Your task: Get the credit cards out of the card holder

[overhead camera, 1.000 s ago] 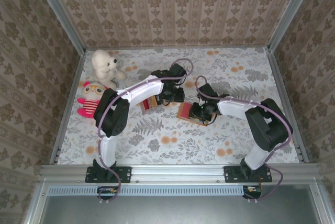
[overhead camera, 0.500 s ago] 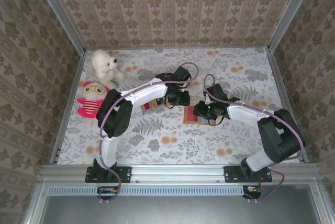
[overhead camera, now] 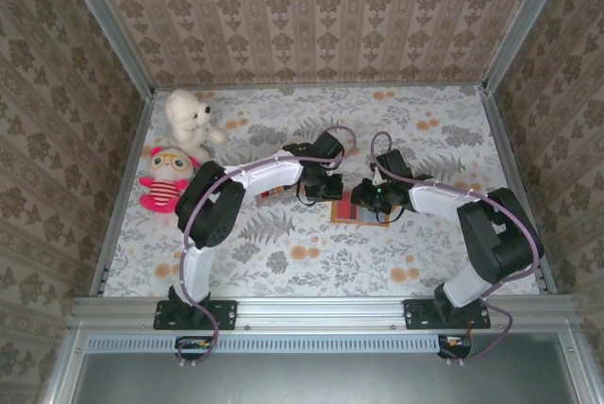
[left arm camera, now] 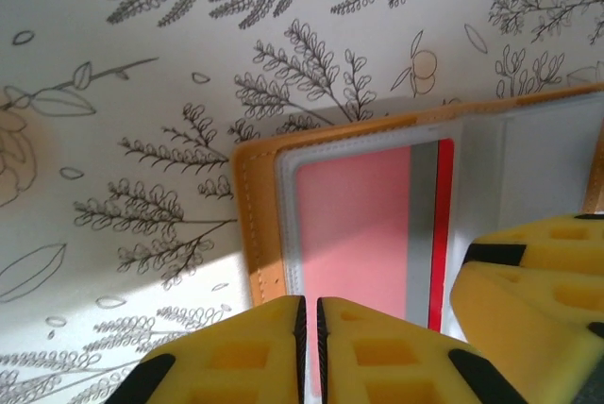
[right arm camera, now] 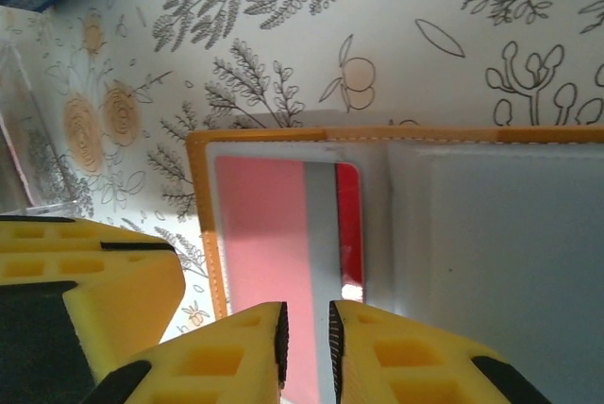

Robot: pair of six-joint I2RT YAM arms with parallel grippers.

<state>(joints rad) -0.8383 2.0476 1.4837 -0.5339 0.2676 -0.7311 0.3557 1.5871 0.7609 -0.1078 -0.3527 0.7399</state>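
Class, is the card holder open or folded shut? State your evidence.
Open: the card holder lies flat, its clear pockets facing up, with a red card inside one.

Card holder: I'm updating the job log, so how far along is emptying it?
Done: the card holder lies open. In hand: the left gripper, nearly shut, and the right gripper, slightly apart, are at one pocket; a grip on anything isn't clear. Left: the red card sits inside that pocket, not yet pulled out.

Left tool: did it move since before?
Yes. The left tool slid right and nearer the arms' bases, away from the white teddy bear, toward the card holder.
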